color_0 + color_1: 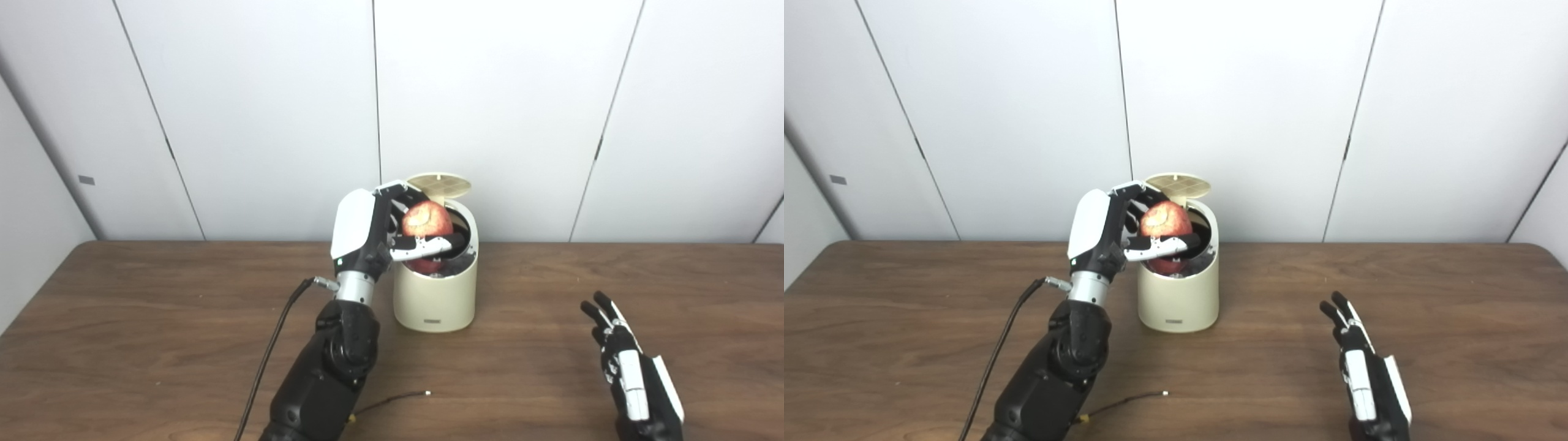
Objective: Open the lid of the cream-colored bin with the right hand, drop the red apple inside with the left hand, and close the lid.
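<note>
The cream-colored bin stands at the middle of the table with its round lid tipped up and open at the back. My left hand is shut on the red apple and holds it right over the bin's dark opening. The apple's lower part is level with the rim. My right hand is open and empty, low over the table at the front right, well apart from the bin. The same scene shows in the right eye view, with the apple over the bin.
The brown wooden table runs across the view. A black cable hangs from my left wrist, and a thin wire lies on the table near the front. White wall panels stand right behind the bin.
</note>
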{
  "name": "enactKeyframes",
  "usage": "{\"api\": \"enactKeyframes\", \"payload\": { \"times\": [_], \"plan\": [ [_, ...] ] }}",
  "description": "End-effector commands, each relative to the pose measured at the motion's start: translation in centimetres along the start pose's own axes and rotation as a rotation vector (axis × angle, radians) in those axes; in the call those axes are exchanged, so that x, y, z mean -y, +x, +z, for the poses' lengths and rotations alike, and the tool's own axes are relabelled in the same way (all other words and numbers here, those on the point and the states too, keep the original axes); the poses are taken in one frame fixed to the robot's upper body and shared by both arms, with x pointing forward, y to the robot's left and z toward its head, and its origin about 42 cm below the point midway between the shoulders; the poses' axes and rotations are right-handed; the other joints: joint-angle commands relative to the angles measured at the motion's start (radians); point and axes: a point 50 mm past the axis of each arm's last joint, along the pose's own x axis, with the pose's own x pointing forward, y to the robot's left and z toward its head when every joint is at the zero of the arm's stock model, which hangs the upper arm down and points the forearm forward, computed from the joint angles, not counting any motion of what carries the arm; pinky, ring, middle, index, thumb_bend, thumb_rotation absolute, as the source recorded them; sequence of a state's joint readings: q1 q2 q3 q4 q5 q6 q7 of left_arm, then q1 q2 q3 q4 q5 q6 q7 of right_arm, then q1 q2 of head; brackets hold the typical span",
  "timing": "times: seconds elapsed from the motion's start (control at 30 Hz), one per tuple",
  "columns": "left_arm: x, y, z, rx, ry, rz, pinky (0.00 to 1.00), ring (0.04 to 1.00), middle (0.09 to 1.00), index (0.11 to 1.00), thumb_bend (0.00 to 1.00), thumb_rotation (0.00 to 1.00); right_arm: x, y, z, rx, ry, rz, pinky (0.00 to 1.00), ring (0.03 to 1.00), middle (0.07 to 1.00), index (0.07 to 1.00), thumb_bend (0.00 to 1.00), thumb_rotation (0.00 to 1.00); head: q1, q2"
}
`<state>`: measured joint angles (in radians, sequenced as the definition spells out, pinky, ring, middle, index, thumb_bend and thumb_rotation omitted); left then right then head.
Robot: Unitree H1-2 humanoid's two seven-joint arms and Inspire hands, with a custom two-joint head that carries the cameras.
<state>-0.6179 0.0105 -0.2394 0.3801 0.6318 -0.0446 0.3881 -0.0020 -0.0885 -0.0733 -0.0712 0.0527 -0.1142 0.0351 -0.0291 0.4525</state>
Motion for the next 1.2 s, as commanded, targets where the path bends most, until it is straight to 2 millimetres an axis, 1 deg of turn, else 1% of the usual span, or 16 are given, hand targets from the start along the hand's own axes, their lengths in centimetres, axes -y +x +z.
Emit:
{"api": "enactKeyframes", "payload": {
  "times": [0.0, 0.1, 0.3, 0.43, 0.47, 0.5, 0.57, 0.6, 0.63, 0.8, 1.07, 1.1, 1.17],
  "plan": [
    [0.2, 0.8, 1.1, 0.068, -0.006, 0.009, 0.35, 0.424, 0.555, 0.491, 0.47, 0.00, -0.3, -0.3, -0.5, -0.011, 0.010, -0.006, 1.00, 0.995, 0.908, 0.935, 0.59, 1.00, 0.002, 0.001],
    [0.4, 0.7, 1.0, 0.073, 0.001, 0.007, 0.32, 0.430, 0.577, 0.485, 0.47, 0.00, -0.3, -0.3, -0.5, -0.017, 0.006, -0.006, 1.00, 0.997, 0.905, 0.932, 0.60, 1.00, 0.002, 0.000],
    [0.3, 0.8, 1.3, 0.055, 0.028, -0.005, 0.34, 0.457, 0.584, 0.474, 0.47, 0.00, -0.3, -0.3, -0.4, -0.014, 0.012, -0.002, 1.00, 1.000, 0.902, 0.933, 0.61, 1.00, 0.001, 0.001],
    [0.3, 0.8, 1.5, 0.052, 0.057, -0.010, 0.37, 0.483, 0.564, 0.460, 0.47, 0.00, -0.3, -0.3, -0.4, -0.017, 0.012, -0.003, 1.00, 1.000, 0.901, 0.934, 0.60, 1.00, 0.003, 0.000],
    [0.3, 0.8, 1.6, 0.050, 0.064, -0.011, 0.46, 0.485, 0.557, 0.457, 0.49, 0.00, -0.3, -0.3, -0.4, -0.019, 0.012, -0.004, 1.00, 0.999, 0.897, 0.934, 0.61, 1.00, 0.003, 0.000],
    [0.2, 0.8, 1.6, 0.049, 0.069, -0.012, 0.49, 0.486, 0.554, 0.457, 0.49, 0.00, -0.3, -0.3, -0.4, -0.019, 0.012, -0.005, 1.00, 0.998, 0.895, 0.934, 0.61, 1.00, 0.003, 0.000],
    [0.2, 0.8, 1.7, 0.047, 0.077, -0.015, 0.51, 0.482, 0.553, 0.458, 0.50, 0.00, -0.2, -0.3, -0.4, -0.019, 0.012, -0.004, 1.00, 0.997, 0.893, 0.934, 0.61, 1.00, 0.005, -0.001],
    [0.3, 0.8, 1.8, 0.046, 0.081, -0.016, 0.52, 0.531, 0.557, 0.461, 0.50, 0.00, -0.2, -0.3, -0.4, -0.020, 0.012, -0.003, 1.00, 0.997, 0.893, 0.935, 0.61, 1.00, 0.005, -0.002],
    [0.3, 0.7, 1.8, 0.046, 0.084, -0.018, 0.53, 0.559, 0.559, 0.463, 0.51, 0.00, -0.2, -0.3, -0.5, -0.019, 0.015, -0.003, 1.00, 0.997, 0.893, 0.935, 0.61, 1.00, 0.005, -0.002],
    [0.3, 0.7, 2.1, 0.046, 0.107, -0.024, 0.55, 0.598, 0.559, 0.472, 0.51, 0.00, -0.2, -0.2, -0.5, -0.019, 0.012, 0.002, 1.00, 0.996, 0.887, 0.935, 0.62, 1.00, 0.008, -0.002],
    [0.3, 0.6, 2.4, 0.049, 0.139, -0.022, 0.56, 0.598, 0.551, 0.478, 0.52, 0.00, -0.4, -0.2, -0.4, -0.010, 0.005, -0.002, 1.00, 0.977, 0.861, 0.915, 0.64, 1.00, 0.003, -0.003],
    [0.3, 0.6, 2.4, 0.049, 0.148, -0.022, 0.56, 0.605, 0.588, 0.485, 0.52, 0.03, -0.4, -0.2, -0.4, -0.008, 0.004, -0.003, 1.00, 0.976, 0.861, 0.918, 0.64, 1.00, 0.003, -0.003],
    [0.3, 0.5, 2.4, 0.049, 0.162, -0.023, 0.57, 0.610, 0.607, 0.489, 0.52, 0.04, -0.5, -0.1, -0.3, -0.010, 0.006, -0.003, 1.00, 0.973, 0.862, 0.918, 0.63, 1.00, -0.001, -0.003]
  ]
}}
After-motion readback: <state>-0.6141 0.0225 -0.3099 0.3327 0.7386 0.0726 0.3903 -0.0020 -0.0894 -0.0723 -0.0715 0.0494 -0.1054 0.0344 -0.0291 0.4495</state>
